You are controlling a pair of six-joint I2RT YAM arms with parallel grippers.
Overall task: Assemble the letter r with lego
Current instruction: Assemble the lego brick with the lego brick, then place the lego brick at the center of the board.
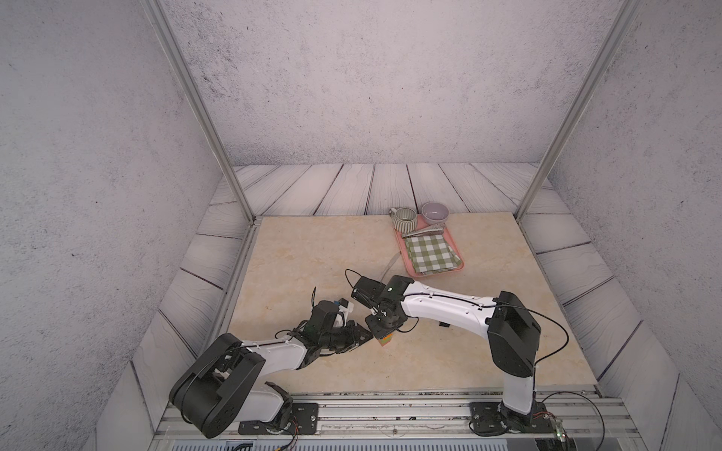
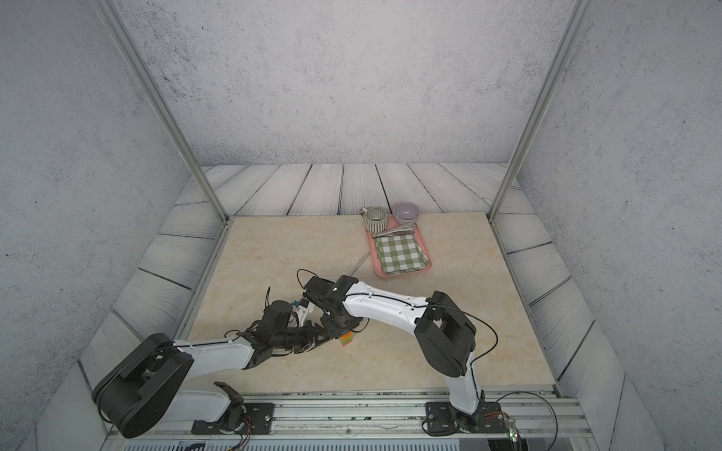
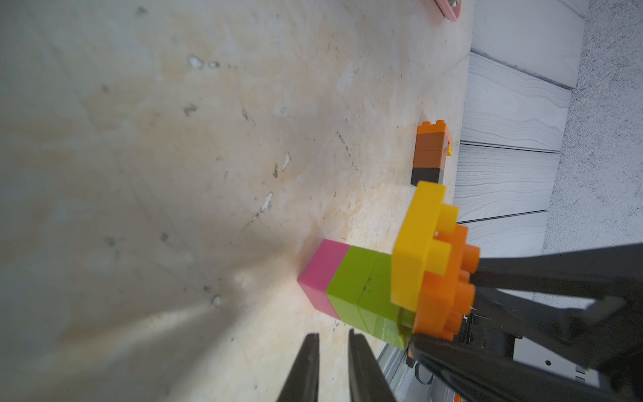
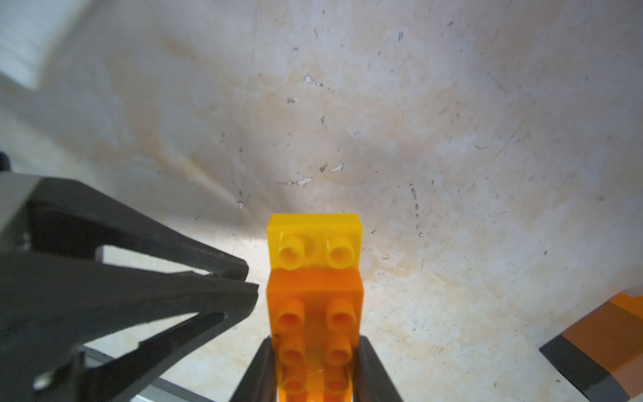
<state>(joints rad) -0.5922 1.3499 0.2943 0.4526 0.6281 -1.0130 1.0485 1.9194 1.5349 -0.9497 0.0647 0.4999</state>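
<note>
At front centre, right tool (image 4: pixel 315 351) grasping orange brick (image 4: pixel 315 289), left tool (image 3: pixel 333 337) slightly open, empty, magenta brick (image 3: pixel 323 271) hidden from right wrist.

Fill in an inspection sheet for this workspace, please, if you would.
Surface: beige tabletop, scuffed.
Job's things: magenta-green stack upright, yellow brick and orange brick on top; black-brown-orange stack apart.
Clutter: tray with cloth and tongs; mug, bowl at its far end.
Pincers: left pincer slightly open, empty, beside the stack; right pincer shut on orange brick.
Cables: loose loops on both arms.
Surroundings: grey walls, metal posts.
</note>
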